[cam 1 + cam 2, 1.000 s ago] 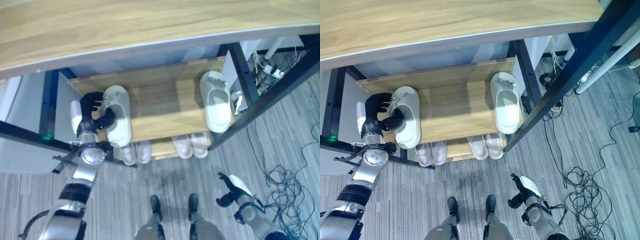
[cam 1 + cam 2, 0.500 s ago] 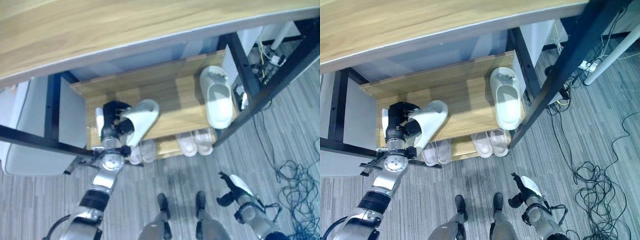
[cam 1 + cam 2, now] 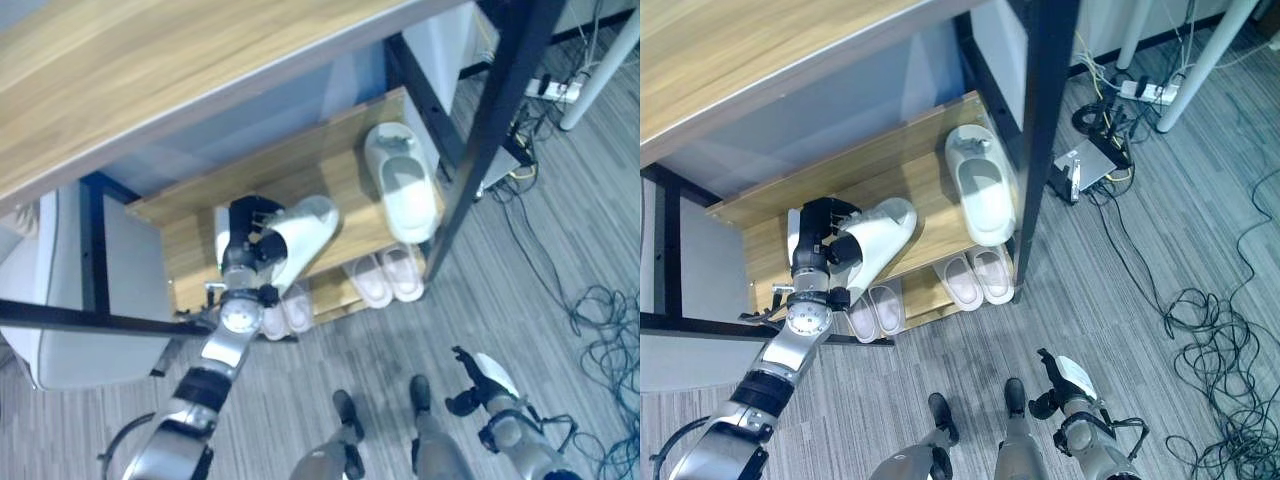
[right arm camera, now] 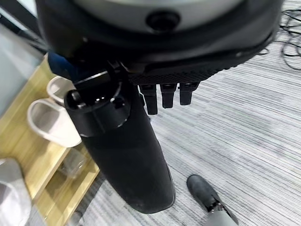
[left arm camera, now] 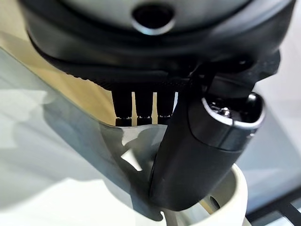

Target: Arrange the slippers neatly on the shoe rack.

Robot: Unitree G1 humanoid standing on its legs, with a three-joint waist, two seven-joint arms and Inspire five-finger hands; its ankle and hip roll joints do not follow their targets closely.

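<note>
1. Right hand (image 3: 1065, 385) is hanging idle over the floor, fingers nearly fully spread, empty.
2. Left hand (image 3: 243, 243) is gripping the raised slipper (image 3: 299, 237); its long axis is slanting toward the second slipper (image 3: 402, 180), lying on the shoe rack (image 3: 185, 225).

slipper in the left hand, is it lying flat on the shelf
No, the left hand holds the slipper tilted, its toe raised off the upper shelf.

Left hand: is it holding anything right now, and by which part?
The left hand grips a white slipper at its heel end, thumb inside the opening, above the shoe rack.
</note>
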